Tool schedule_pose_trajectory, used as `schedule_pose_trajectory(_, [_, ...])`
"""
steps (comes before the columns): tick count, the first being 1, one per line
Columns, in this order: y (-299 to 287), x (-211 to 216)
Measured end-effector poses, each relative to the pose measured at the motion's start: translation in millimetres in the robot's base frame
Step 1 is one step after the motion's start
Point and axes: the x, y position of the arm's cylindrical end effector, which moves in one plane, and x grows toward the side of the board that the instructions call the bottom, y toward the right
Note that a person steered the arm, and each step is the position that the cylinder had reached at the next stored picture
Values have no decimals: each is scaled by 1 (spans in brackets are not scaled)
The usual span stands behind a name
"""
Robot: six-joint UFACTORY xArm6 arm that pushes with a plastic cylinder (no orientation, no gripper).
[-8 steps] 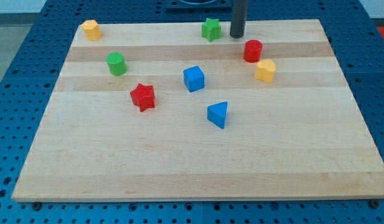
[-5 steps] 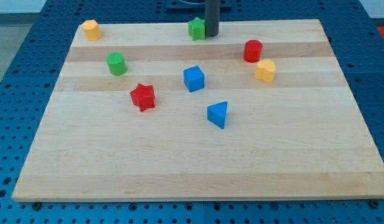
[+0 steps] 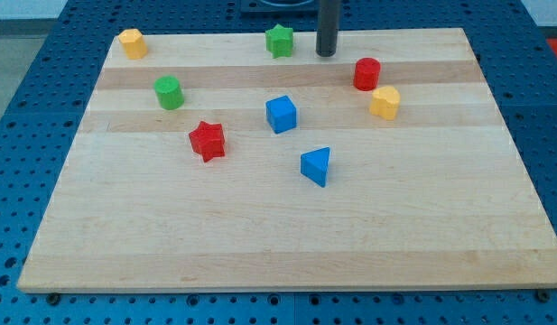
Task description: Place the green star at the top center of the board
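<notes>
The green star [image 3: 279, 41] lies near the board's top edge, a little left of the middle. My tip [image 3: 326, 53] stands on the board to the star's right, apart from it by a clear gap. The rod rises dark and straight out of the view's top.
A yellow block [image 3: 132, 42] sits at the top left corner. A green cylinder [image 3: 169, 92] and a red star [image 3: 207, 141] lie on the left. A blue cube [image 3: 281, 114] and a blue triangle [image 3: 317, 166] lie in the middle. A red cylinder [image 3: 366, 73] and a yellow block [image 3: 384, 103] lie on the right.
My tip swept left against the green star and pushed it left along the top edge. My tip has since drawn back to the right, leaving the star.
</notes>
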Motion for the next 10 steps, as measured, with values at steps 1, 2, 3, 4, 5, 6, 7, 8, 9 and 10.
schedule_pose_trajectory(1, [-18, 2])
schedule_pose_trajectory(2, [-18, 23])
schedule_pose_trajectory(3, [-22, 34])
schedule_pose_trajectory(4, [-42, 35])
schedule_pose_trajectory(5, [-72, 35])
schedule_pose_trajectory(6, [-92, 35])
schedule_pose_trajectory(7, [-94, 35])
schedule_pose_trajectory(8, [-94, 27])
schedule_pose_trajectory(9, [-96, 15])
schedule_pose_trajectory(10, [-98, 8])
